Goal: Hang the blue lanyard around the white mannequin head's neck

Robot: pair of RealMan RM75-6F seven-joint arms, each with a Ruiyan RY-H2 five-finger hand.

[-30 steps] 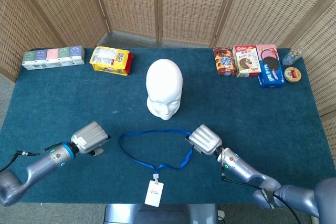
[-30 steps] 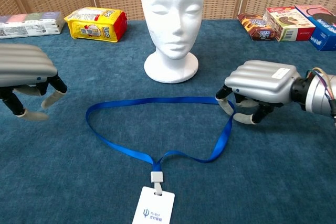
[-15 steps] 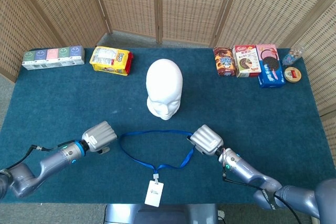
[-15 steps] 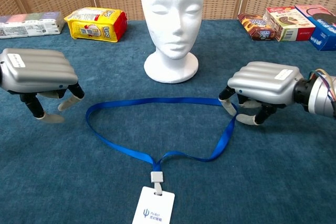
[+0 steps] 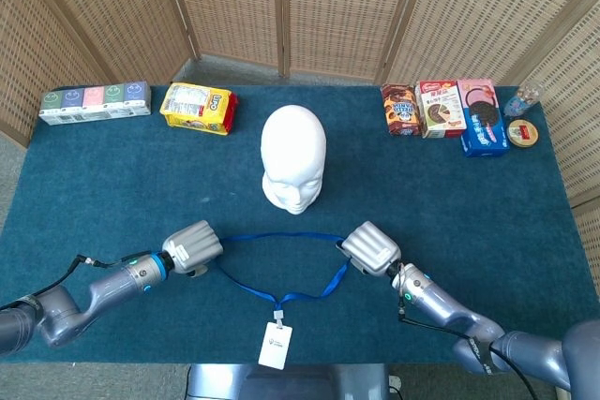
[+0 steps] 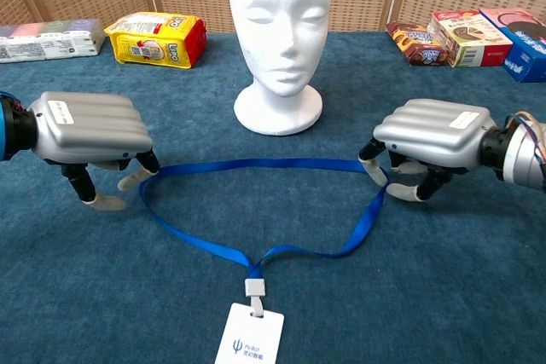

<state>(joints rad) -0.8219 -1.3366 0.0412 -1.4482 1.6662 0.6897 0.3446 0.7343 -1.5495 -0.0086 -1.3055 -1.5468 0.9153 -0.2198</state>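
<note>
In the head view we see the blue lanyard [image 5: 281, 259] lying flat in a loop on the table [image 5: 94, 185], towards the front edge, w/ its white badge [image 5: 276, 345] right at that edge. The white mannequin head [image 5: 293, 158] stands mid-table, just behind the loop & apart from it. Our left hand [image 5: 194, 245] sits palm down at the loop's left end, our right hand [image 5: 371, 248] at its right end. Along the back edge: a row of small cartons [image 5: 94, 101] at the back left corner, a yellow snack pack [image 5: 197, 107] next to them, snack boxes [image 5: 441, 110] & a round tin [image 5: 522, 135] near the back right corner. In the chest view the left hand [image 6: 90, 130] has fingers curled down, tips on the cloth just beside the strap; we can't tell whether they touch it, and nothing is plainly held, so it's closed on nothing as far as we see. The right hand [image 6: 435, 135] is curled too, w/ fingertips [image 6: 373, 172] at the strap where it bends; whether they pinch it we cannot tell. The lanyard [image 6: 256, 210] is all on the table, none round the mannequin head [image 6: 279, 31].
</note>
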